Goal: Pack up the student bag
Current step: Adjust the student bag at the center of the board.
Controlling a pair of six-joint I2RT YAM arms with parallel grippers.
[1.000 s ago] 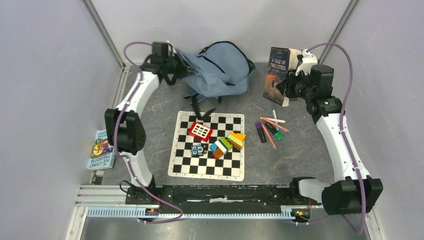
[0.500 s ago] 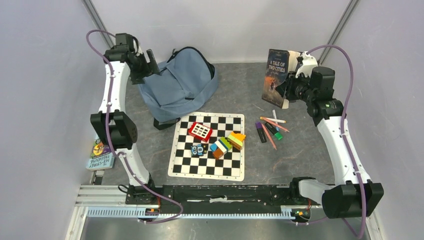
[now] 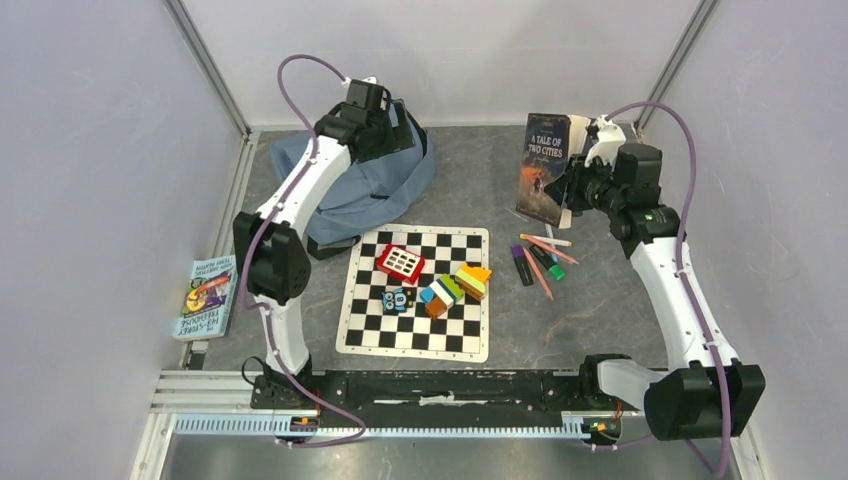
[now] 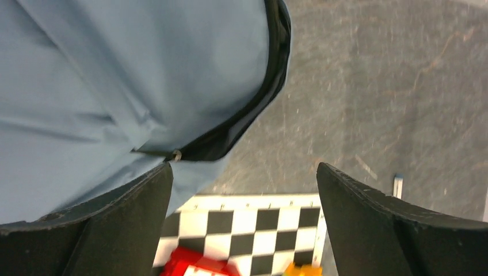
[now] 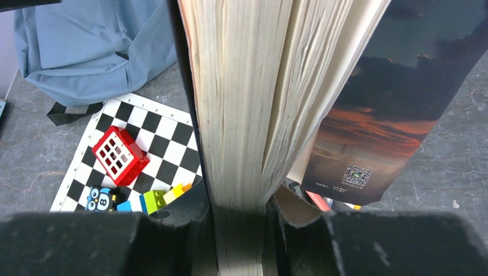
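The dusty-blue student bag (image 3: 380,185) lies slumped at the back left of the table, its black zipper trim (image 4: 270,86) at its back right edge. My left gripper (image 3: 392,125) hovers over the bag's top edge, open wide and holding nothing; in the left wrist view the gripper (image 4: 244,169) frames the bag's corner (image 4: 115,75) and bare tabletop. My right gripper (image 3: 578,185) is shut on a paperback, "A Tale of Two Cities" (image 3: 545,165), held upright above the table at the back right. The right wrist view shows the gripper (image 5: 241,215) clamped on the book's page block (image 5: 241,103).
A chessboard (image 3: 460,328) in the middle carries a red window block (image 3: 400,262), a small owl figure (image 3: 397,298) and coloured bricks (image 3: 455,285). Pens and markers (image 3: 540,262) lie right of it. Another book (image 3: 205,297) lies at the left wall.
My left gripper opened and let go of the bag, which dropped from the back middle to the back left. The left arm swung left, then back over it. The held book shifted slightly left.
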